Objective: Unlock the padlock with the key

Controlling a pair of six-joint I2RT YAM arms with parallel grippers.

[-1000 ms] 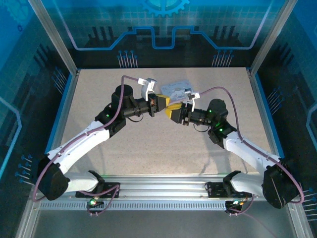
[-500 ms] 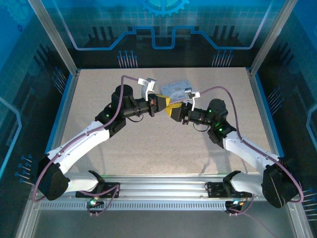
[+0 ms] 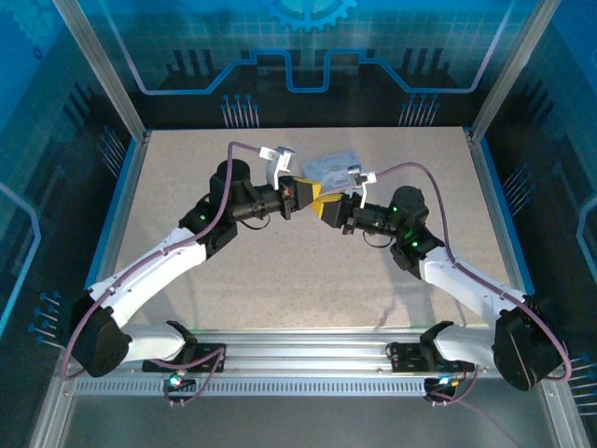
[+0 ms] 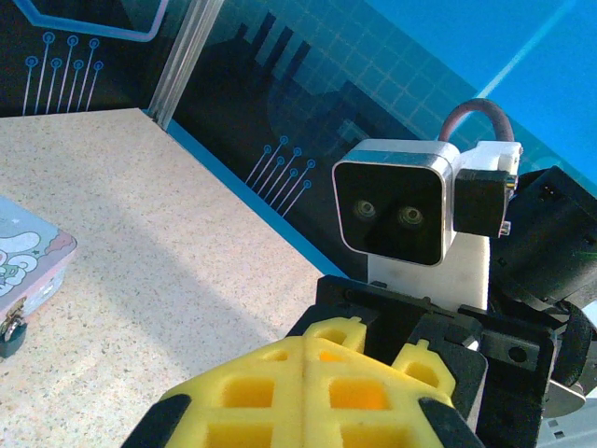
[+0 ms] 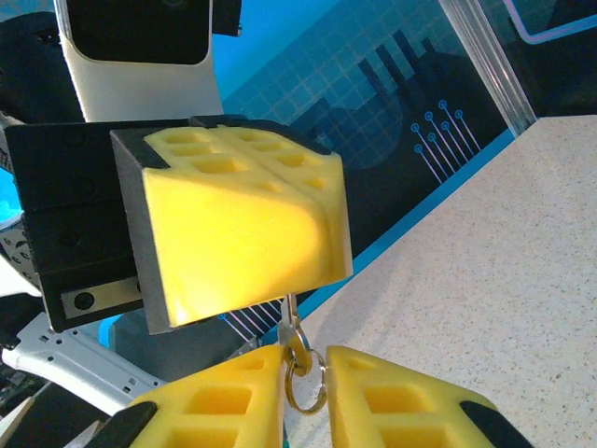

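Observation:
My left gripper (image 3: 306, 198) is shut, its yellow pads (image 5: 242, 224) pressed together on the blade of the key (image 5: 291, 322). The key hangs below them with its ring (image 5: 306, 385). My right gripper (image 5: 305, 369) faces it tip to tip above the table's middle. Its jaws stand a narrow gap apart around the key's head and ring, close to both pads. The padlock (image 4: 9, 336) hangs dark and small at the front of the lavender tin (image 4: 28, 257), at the left edge of the left wrist view. In the top view the tin (image 3: 328, 168) lies just behind both grippers.
The speckled table (image 3: 280, 271) stretches wide in front of the grippers and to both sides. Blue-lit walls and aluminium posts (image 3: 103, 75) ring it. The right arm's wrist camera (image 4: 396, 210) looms close in the left wrist view.
My right gripper has shifted slightly, staying level, at the key held by the left gripper, and its jaws have narrowed around the key's head. The left arm has stayed still.

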